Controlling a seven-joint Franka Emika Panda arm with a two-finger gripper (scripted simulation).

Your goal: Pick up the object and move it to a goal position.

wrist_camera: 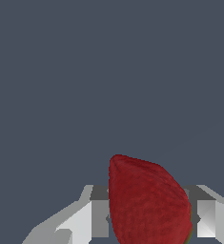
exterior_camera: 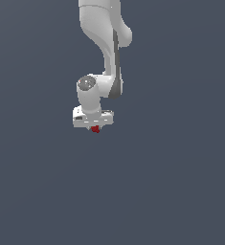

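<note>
We start at the gripper (exterior_camera: 95, 127), which in the exterior view hangs below the white arm (exterior_camera: 104, 52) with its broad pale body turned downward. In the wrist view we see its two grey fingers (wrist_camera: 100, 217), one on each side of the dark red lump (wrist_camera: 149, 202), and both sit tight against it, so we read the gripper as closed around the lump and holding it. The gap between the fingers is only as wide as the lump itself. In the exterior view the lump (exterior_camera: 95, 128) shows only as a small red speck poking out just under the gripper's lower edge, far smaller than the gripper body, and the fingers themselves are too small there for us to make out. The wrist view gives us what the exterior view cannot: the lump's shape, rounded and broad near the fingers and narrowing to a blunt tip away from them, with a faintly mottled dark red skin and a thin greenish trace at its edge near one finger. The exterior view, in turn, shows us the bent arm, its round joint (exterior_camera: 87, 83) above the gripper, and the dark strip running down its side. Around arm and lump alike we see only a flat slate-blue background (exterior_camera: 181, 182) in both views, and we cannot tell whether the lump rests on a surface or is lifted clear of one.
</note>
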